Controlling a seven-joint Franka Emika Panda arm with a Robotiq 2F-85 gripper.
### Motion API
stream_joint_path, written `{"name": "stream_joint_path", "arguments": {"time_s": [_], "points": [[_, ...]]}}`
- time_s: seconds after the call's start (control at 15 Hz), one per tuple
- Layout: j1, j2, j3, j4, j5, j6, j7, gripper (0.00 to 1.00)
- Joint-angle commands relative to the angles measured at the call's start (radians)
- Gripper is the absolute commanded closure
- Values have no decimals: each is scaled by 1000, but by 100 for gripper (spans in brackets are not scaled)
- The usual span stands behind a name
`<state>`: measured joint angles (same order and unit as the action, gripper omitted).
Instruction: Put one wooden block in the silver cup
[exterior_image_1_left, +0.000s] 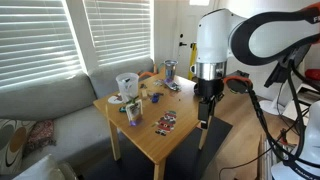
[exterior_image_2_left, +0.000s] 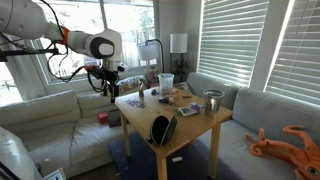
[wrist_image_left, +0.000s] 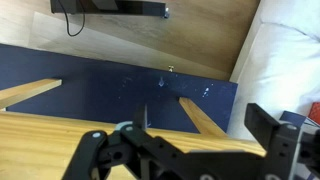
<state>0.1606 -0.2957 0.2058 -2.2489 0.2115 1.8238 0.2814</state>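
We record: gripper (exterior_image_1_left: 204, 112), fingers spread, at wooden table (exterior_image_1_left: 185, 112) edge; silver cup (exterior_image_1_left: 170, 69), clear container (exterior_image_1_left: 127, 84), purple cup (exterior_image_1_left: 133, 113) well apart; grey sofa (exterior_image_1_left: 45, 100), blinds (exterior_image_1_left: 40, 35) behind

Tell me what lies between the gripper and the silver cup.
In an exterior view, between the gripper and the silver cup lies mostly bare wooden tabletop, with one small dark item too small to identify.

Daylight filters through white slatted blinds (exterior_image_1_left: 40, 35) into a living room. A light wooden table (exterior_image_1_left: 185, 138) stands on a dark blue rug (wrist_image_left: 100, 70) over a wood floor (wrist_image_left: 190, 35), beside a grey sofa (exterior_image_1_left: 40, 105). A white-shaded lamp (exterior_image_2_left: 178, 42) stands near the window.
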Motion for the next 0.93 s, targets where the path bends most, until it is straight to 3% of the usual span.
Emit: {"name": "stream_joint_path", "arguments": {"time_s": [0.0, 0.13, 0.53, 0.73, 0.87], "points": [[-1, 0, 0, 1, 0, -2, 0, 0], [-42, -41, 6, -14, -150, 48, 52, 0], [-161, -7, -50, 93, -561, 53, 0, 0], [-187, 71, -81, 200, -662, 83, -53, 0], [-177, 135, -107, 272, -640, 115, -125, 0]]}}
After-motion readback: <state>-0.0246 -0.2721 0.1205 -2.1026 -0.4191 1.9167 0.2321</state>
